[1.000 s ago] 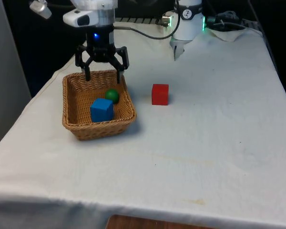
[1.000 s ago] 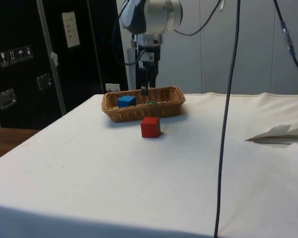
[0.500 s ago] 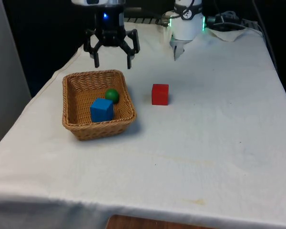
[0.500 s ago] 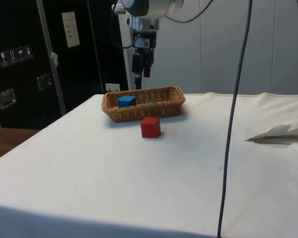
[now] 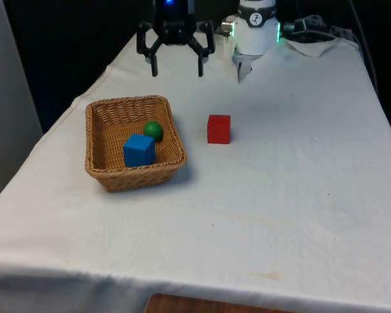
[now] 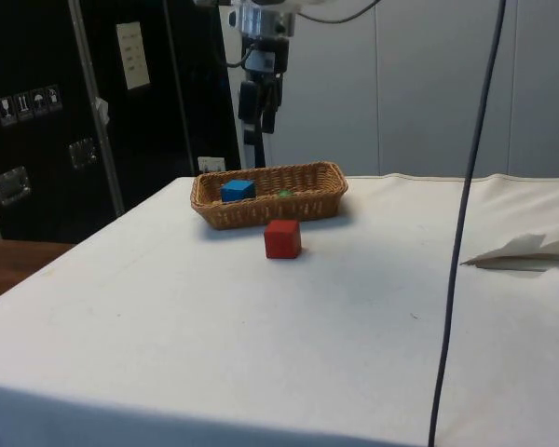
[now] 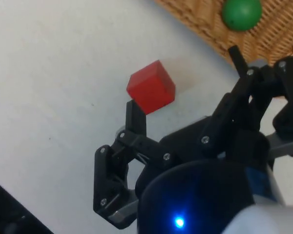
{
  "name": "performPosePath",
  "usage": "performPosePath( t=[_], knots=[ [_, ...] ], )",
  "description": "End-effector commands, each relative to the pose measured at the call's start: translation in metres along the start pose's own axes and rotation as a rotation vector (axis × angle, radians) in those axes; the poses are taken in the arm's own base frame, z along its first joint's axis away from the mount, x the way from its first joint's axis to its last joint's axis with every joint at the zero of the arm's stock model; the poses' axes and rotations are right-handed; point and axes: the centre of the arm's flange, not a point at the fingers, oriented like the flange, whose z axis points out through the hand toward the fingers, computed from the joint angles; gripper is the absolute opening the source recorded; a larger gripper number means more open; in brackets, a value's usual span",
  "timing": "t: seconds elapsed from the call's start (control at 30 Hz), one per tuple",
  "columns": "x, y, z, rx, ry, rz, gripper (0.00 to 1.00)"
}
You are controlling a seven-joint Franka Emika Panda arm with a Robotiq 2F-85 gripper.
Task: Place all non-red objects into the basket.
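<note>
- The gripper (image 5: 176, 67) hangs at the top of the front view, left of centre, high above the table (image 5: 300, 169); its fingers are spread wide apart with nothing between them.
- In the side view the gripper (image 6: 259, 112) sits in the upper centre-left of the frame, well above the basket (image 6: 307, 200).
- The basket (image 5: 98, 160) lies in the front view's left half, below the gripper and a little to its left, well apart from it.
- Inside the basket are a blue cube (image 5: 139, 150) and a green ball (image 5: 153, 130), just beside each other.
- A red cube (image 5: 218, 128) stands on the cloth near the basket, on its right in the front view, below and slightly right of the gripper.
- In the wrist view the red cube (image 7: 150, 86) shows beyond one fingertip (image 7: 135, 114), and the green ball (image 7: 241, 13) lies on the basket's weave (image 7: 278, 34).
</note>
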Motion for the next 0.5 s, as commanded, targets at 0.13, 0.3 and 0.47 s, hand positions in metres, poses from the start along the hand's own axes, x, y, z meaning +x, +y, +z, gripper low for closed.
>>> performPosePath(
  t=[0.13,0.3,0.47],
  knots=[
    [-0.003,-0.017,-0.011,-0.003,0.01,-0.002,1.0],
    [-0.005,-0.033,-0.019,0.007,0.02,-0.009,1.0],
    [-0.008,-0.049,-0.027,0.018,0.029,-0.015,1.0]
  ],
)
